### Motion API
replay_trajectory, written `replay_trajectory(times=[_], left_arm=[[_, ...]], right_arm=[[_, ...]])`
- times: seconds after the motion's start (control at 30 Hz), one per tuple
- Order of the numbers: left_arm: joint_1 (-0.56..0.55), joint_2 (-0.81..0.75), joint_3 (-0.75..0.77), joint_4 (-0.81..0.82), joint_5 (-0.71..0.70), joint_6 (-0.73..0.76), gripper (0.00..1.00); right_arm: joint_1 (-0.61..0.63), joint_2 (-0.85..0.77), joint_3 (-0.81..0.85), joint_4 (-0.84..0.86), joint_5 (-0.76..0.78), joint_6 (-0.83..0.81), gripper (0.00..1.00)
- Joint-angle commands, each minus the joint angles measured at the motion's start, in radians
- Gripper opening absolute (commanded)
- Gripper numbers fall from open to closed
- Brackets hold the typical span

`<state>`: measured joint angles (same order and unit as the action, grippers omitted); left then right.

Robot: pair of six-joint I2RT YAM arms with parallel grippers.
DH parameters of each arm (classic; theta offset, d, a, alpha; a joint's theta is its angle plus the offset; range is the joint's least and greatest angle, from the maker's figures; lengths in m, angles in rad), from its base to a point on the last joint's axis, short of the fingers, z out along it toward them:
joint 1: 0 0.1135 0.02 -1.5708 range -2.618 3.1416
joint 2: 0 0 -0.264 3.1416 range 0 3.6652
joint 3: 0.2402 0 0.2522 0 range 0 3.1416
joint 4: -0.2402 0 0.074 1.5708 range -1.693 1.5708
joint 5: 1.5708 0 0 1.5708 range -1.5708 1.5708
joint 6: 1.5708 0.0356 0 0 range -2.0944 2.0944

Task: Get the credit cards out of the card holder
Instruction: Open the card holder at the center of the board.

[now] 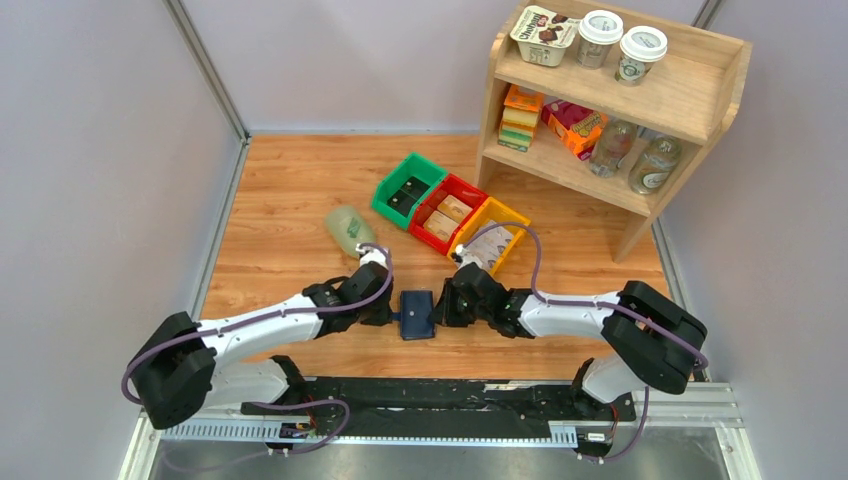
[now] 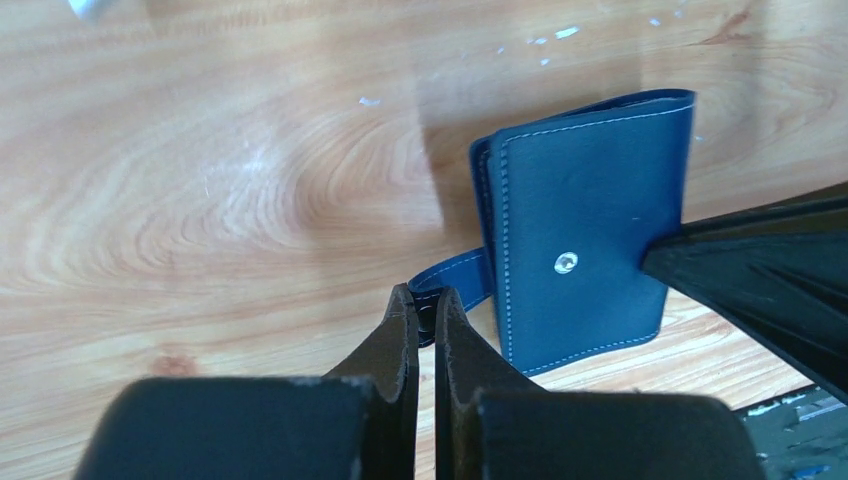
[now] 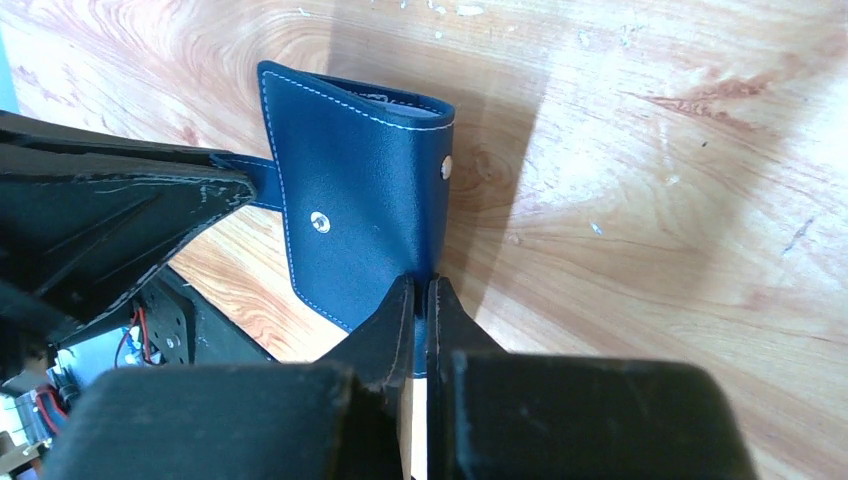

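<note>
The card holder point(image 1: 416, 313), a navy folding case, sits on the wooden table between my two grippers, folded, with its snap tab point(image 2: 455, 275) undone and sticking out to the left. My left gripper point(image 2: 426, 305) is shut on the end of that tab. My right gripper point(image 3: 421, 290) is shut on the opposite edge of the card holder point(image 3: 360, 190). In the top view the left gripper point(image 1: 392, 316) and the right gripper point(image 1: 440, 310) flank the case closely. The credit cards are hidden inside the folded holder.
Green point(image 1: 408, 188), red point(image 1: 447, 212) and yellow point(image 1: 490, 236) bins stand in a row behind the arms. A pale green bottle point(image 1: 350, 230) lies at the back left. A wooden shelf point(image 1: 640, 110) with groceries stands at the back right. Walls enclose the table.
</note>
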<state>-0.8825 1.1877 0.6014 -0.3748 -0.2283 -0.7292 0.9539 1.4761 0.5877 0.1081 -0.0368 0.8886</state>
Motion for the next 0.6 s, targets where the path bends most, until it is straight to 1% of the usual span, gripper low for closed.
replay_trajectory(times=[0.0, 0.1, 0.13, 0.2, 0.27, 0.33, 0.4, 0.43, 0.47, 0.57], left_arm=[[0.042, -0.052, -0.121, 0.146, 0.069, -0.128, 0.00], [0.060, -0.066, -0.218, 0.230, 0.112, -0.211, 0.00], [0.062, -0.071, -0.235, 0.273, 0.119, -0.228, 0.00], [0.063, -0.080, -0.285, 0.336, 0.138, -0.265, 0.00], [0.062, -0.091, -0.321, 0.403, 0.152, -0.289, 0.00], [0.063, -0.102, -0.351, 0.448, 0.158, -0.306, 0.00], [0.063, -0.115, -0.379, 0.485, 0.162, -0.320, 0.00], [0.062, -0.125, -0.387, 0.499, 0.162, -0.323, 0.00], [0.063, -0.131, -0.396, 0.505, 0.162, -0.329, 0.00], [0.062, -0.151, -0.416, 0.524, 0.158, -0.334, 0.00]], right_arm=[[-0.004, -0.008, 0.017, -0.105, 0.080, -0.057, 0.00], [-0.001, -0.011, 0.049, -0.195, 0.109, -0.079, 0.00], [0.003, -0.011, 0.066, -0.221, 0.123, -0.086, 0.02], [0.019, -0.014, 0.112, -0.301, 0.170, -0.114, 0.12], [0.054, -0.014, 0.188, -0.407, 0.234, -0.137, 0.33], [0.084, -0.002, 0.265, -0.502, 0.291, -0.158, 0.59], [0.104, 0.021, 0.346, -0.589, 0.340, -0.166, 0.80], [0.115, 0.035, 0.381, -0.625, 0.360, -0.171, 0.88], [0.126, 0.055, 0.421, -0.666, 0.382, -0.177, 0.93], [0.152, 0.128, 0.529, -0.749, 0.425, -0.195, 1.00]])
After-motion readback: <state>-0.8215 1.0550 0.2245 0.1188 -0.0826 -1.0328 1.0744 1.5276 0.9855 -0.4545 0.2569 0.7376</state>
